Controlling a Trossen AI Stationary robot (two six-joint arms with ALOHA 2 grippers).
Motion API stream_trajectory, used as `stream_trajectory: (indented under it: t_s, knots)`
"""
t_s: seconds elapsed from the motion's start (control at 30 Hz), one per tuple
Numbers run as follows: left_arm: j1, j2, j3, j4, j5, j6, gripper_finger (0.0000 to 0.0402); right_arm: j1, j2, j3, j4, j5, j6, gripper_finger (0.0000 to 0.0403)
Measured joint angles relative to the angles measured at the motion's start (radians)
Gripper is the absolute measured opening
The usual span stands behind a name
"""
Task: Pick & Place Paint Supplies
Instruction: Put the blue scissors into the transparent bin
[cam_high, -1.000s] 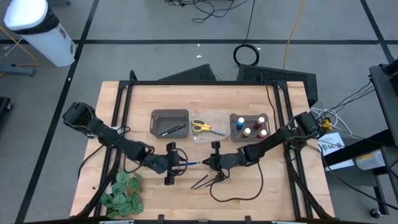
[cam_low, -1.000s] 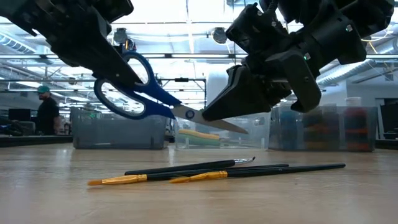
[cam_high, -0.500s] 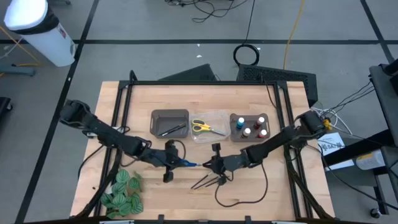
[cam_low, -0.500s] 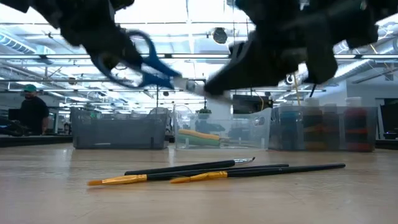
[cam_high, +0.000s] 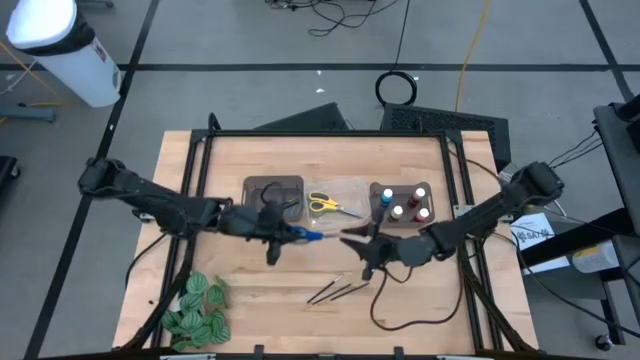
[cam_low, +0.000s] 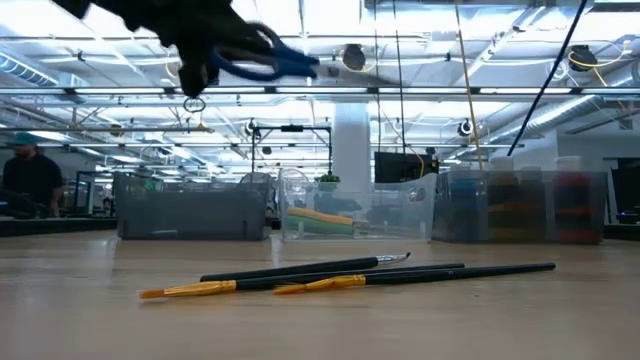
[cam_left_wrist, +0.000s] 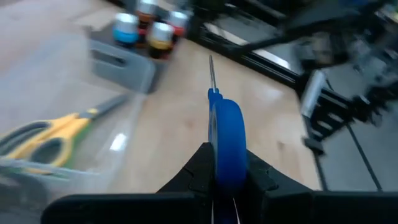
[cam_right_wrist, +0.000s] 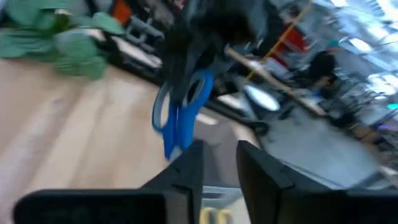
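My left gripper (cam_high: 278, 232) is shut on the blue-handled scissors (cam_high: 303, 236), high above the table's middle. Their blades (cam_left_wrist: 212, 71) point toward the table's right. My right gripper (cam_high: 352, 240) stands open just right of the blade tips, and the scissors (cam_right_wrist: 180, 121) hang in front of its fingers without touching them. Thin dark paintbrushes (cam_low: 340, 275) lie flat on the wood near the front edge. Yellow scissors (cam_high: 330, 205) lie in the clear bin. Small paint bottles (cam_high: 402, 203) stand in a grey holder at the back right. My left gripper pinches the scissors' blue handle loops (cam_left_wrist: 225, 134) between its two fingers. The fingers come level from the table's left and lie along the scissors. The blades stick out ahead of the fingertips, and the scissors are lifted clear of the table.
A grey bin (cam_high: 273, 197) with brushes in it stands behind my left gripper, beside the clear bin (cam_high: 350, 190). A green striped leafy bunch (cam_high: 195, 310) lies at the front left. A black cable (cam_high: 400, 310) loops over the front right. A person (cam_low: 25, 185) stands far behind.
My left gripper has carried the blue scissors up and toward the table's far edge, above the bins in the low view. My right gripper has let go of the blades, risen out of the low view and drawn slightly back toward the table's right. The paintbrushes have stayed put.
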Motion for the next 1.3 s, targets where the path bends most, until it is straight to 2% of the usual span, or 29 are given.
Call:
stream_trajectory:
  t_s: [0.13, 0.3, 0.47, 0.67, 0.87, 1.0, 1.3]
  knots:
    - [0.117, 0.001, 0.0, 0.002, 0.062, -0.031, 0.0035, 0.001, -0.051, 0.0, 0.001, 0.026, -0.027, 0.0129]
    - [0.274, 0.006, 0.0, 0.012, 0.227, -0.094, 0.0035, -0.004, -0.075, 0.0, 0.004, 0.025, -0.025, 0.0164]
    - [0.373, 0.082, 0.0, 0.057, 0.364, -0.171, 0.0035, -0.004, -0.074, 0.0, 0.001, 0.022, -0.023, 0.0177]
    - [0.406, 0.191, 0.0, 0.147, 0.44, -0.203, 0.0035, -0.004, -0.067, -0.001, 0.007, 0.02, -0.022, 0.0173]
    - [0.408, 0.231, 0.0, 0.17, 0.448, -0.199, 0.0035, -0.004, -0.067, -0.001, 0.002, 0.02, -0.022, 0.0171]
    - [0.408, 0.23, 0.0, 0.181, 0.399, -0.19, 0.0039, -0.004, -0.067, -0.001, 0.0, 0.02, -0.012, 0.0171]
    - [0.408, 0.23, 0.0, 0.179, 0.31, -0.195, 0.0143, -0.004, -0.067, -0.001, 0.0, 0.02, 0.005, 0.017]
